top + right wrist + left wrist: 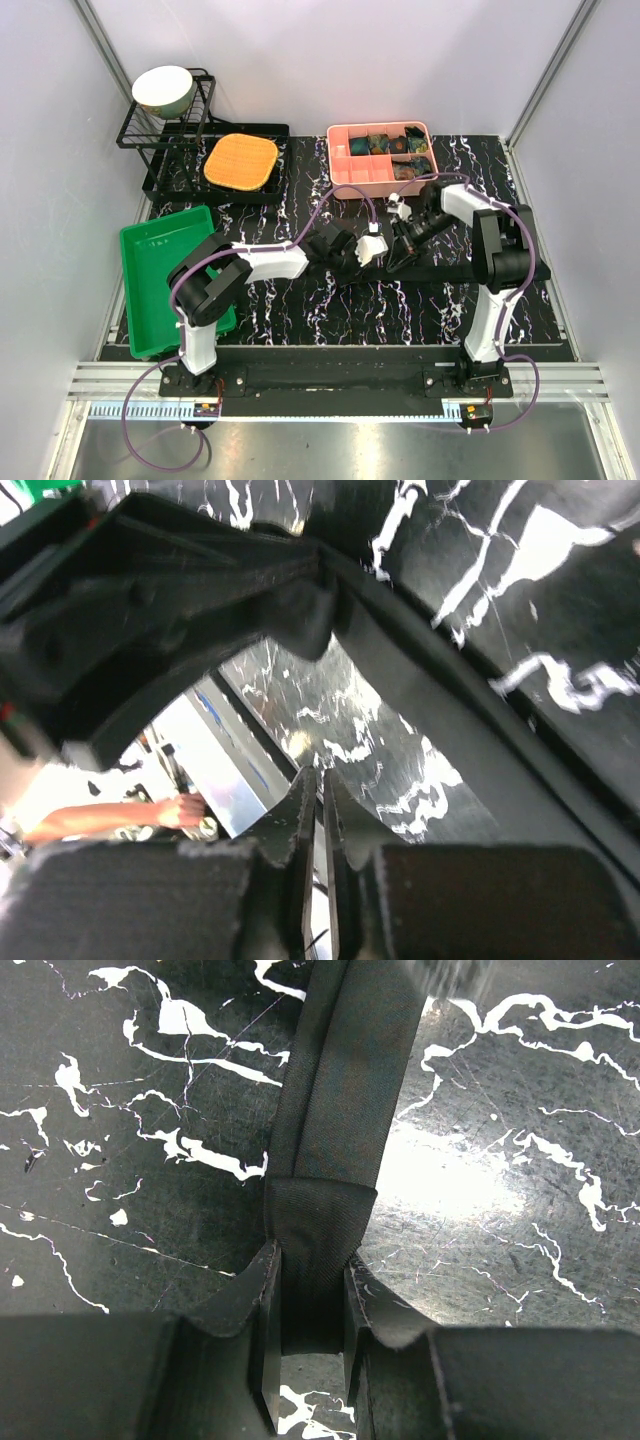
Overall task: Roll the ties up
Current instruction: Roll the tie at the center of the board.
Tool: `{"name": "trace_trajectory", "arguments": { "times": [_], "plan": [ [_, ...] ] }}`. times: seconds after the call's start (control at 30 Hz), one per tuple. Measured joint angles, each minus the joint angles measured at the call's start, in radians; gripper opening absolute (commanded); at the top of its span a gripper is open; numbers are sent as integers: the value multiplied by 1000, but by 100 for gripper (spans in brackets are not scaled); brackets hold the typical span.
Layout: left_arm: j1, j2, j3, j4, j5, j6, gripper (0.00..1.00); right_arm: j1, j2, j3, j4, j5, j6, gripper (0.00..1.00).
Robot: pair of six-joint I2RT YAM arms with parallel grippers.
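The black marble table [300, 310] with white veins filled the middle of the top view, with the two arms reaching in from the bottom edge towards the centre. A green tray [165, 250] sat at the left of the frame. Above it, in the upper left, stood a black dish rack [165, 135] with a pale bowl [163, 89] on top and an orange mat [241, 162] just to its right. A pink box [340, 150] with compartments stood at the upper centre, and several of its cells held rolled ties [390, 145]. One loose dark tie [455, 270] lay flat as a long band across the right centre of the table, running towards the middle where both grippers met. In the left wrist view the left gripper [312, 1320] was pinching the folded end of that tie at the bottom centre, its fingers [262, 1310] pressed against either side of the cloth, and the tie ran from them up to the top edge. In the right wrist view the right gripper [322, 810] sat at the lower centre with its fingers almost pressed together, only a hairline slit between them and nothing visible inside; the tie passed diagonally above and to the right of them.
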Motion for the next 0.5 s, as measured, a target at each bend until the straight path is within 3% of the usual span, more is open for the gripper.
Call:
{"name": "trace_trajectory", "arguments": {
  "times": [0.5],
  "plan": [
    [2, 0, 2, -3, 2, 0, 0, 63, 108, -84, 259, 46, 235, 3]
  ]
}}
